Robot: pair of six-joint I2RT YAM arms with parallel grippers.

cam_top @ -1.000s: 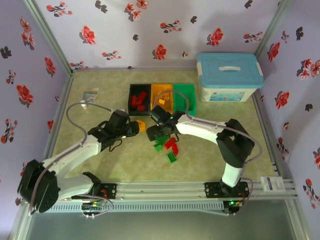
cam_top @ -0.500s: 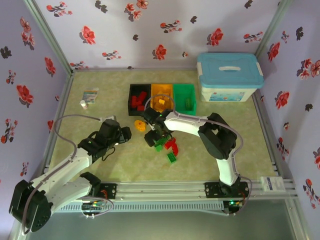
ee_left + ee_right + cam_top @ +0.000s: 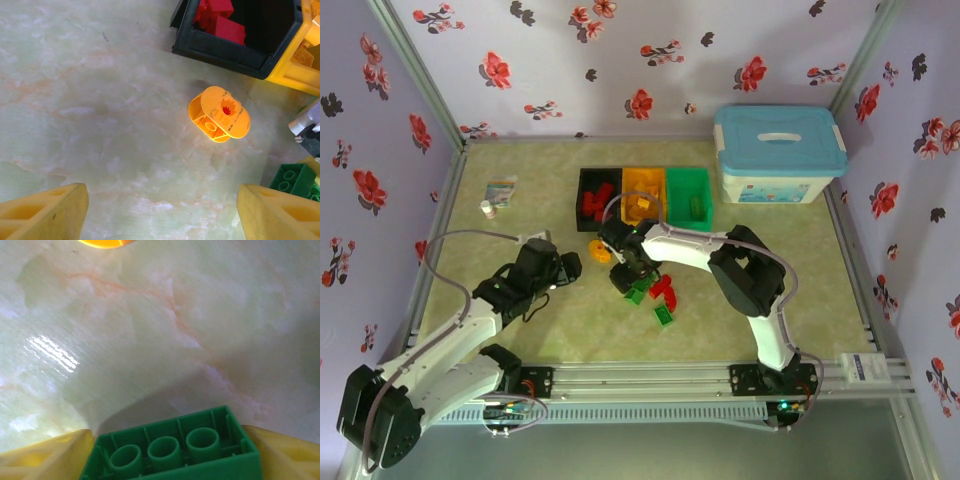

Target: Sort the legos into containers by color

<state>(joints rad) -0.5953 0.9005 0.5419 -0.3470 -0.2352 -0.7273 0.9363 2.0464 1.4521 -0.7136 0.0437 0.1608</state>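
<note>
1. We see a green brick [image 3: 172, 455] lodged between the two yellow fingers [image 3: 45, 460] of the right gripper [image 3: 167, 435]. Its hollow underside faces the wrist camera, with three round tubes showing.
2. Both fingers press against the brick's sides, so the right gripper is pinching it. We cannot tell whether the brick is clear of the table.
3. From above, this gripper [image 3: 625, 272] is low, just in front of the bins, at the left edge of the loose legos: a green piece [image 3: 638, 293], a red piece [image 3: 665, 288] and another green piece [image 3: 664, 316].
4. Behind them the three bins stand joined in a row: the black bin [image 3: 582, 200] holds red bricks [image 3: 598, 200], the orange bin [image 3: 645, 174] holds orange-yellow bricks [image 3: 642, 208], and the green bin [image 3: 685, 185] is on the right.
5. An orange cylinder [image 3: 220, 114] lies on its side on the table near the black bin's corner, touching nothing.
6. The left gripper [image 3: 160, 192] has its fingers spread wide over bare table. It holds nothing, and the cylinder lies ahead of it and apart.
7. A white box with a light-blue lid [image 3: 778, 155] stands just right of the green bin.
</note>
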